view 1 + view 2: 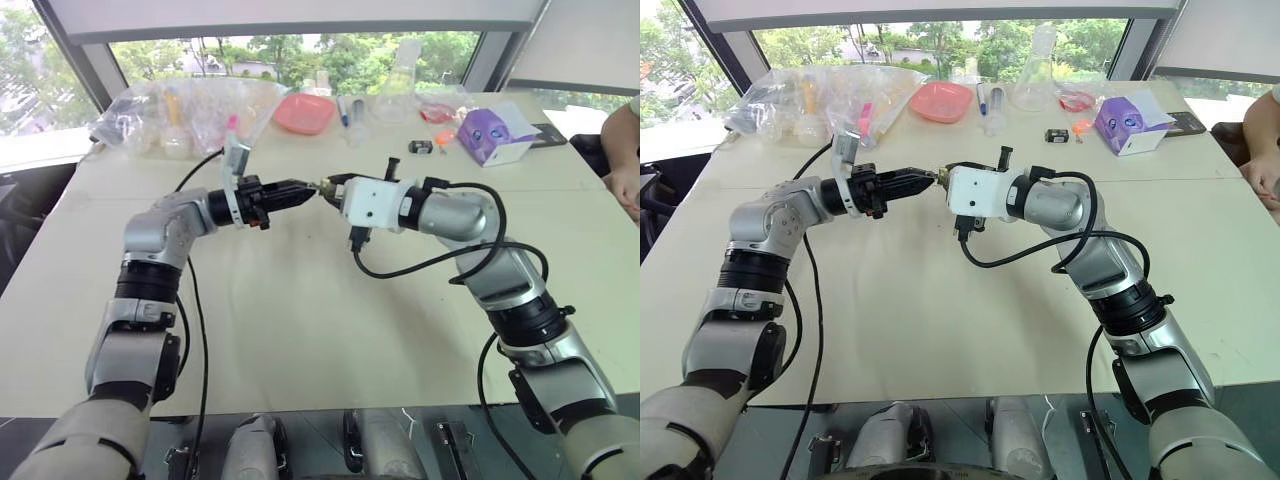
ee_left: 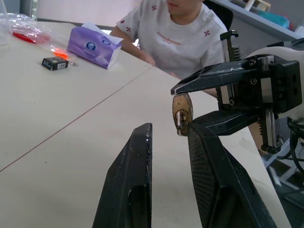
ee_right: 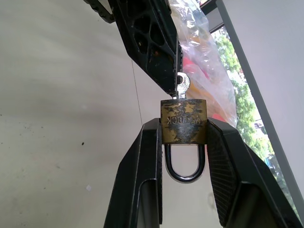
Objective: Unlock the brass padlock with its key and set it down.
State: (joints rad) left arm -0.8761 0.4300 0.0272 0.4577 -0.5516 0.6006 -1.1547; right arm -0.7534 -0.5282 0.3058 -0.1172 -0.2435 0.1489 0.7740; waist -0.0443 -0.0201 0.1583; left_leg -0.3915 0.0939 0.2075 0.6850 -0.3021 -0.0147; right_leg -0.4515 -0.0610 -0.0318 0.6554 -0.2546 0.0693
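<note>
Brass padlock [image 3: 183, 121] is clamped in the right gripper [image 3: 183, 137], keyhole facing the left gripper [image 2: 168, 142], whose fingers are closing on the inserted key [image 3: 182, 85].

1. Both eye views: high, looking forward and down over the surface [image 1: 300, 330]; the brass padlock [image 3: 183, 121] sits mid-frame, windows beyond it.
2. Left wrist view: very near the brass padlock, facing across the surface toward a seated person [image 2: 175, 33] behind it.
3. Right wrist view: closest of all, padlock filling centre, window behind it.
4. All four views share the padlock; eye views and left wrist share the purple box [image 1: 495, 135].
</note>
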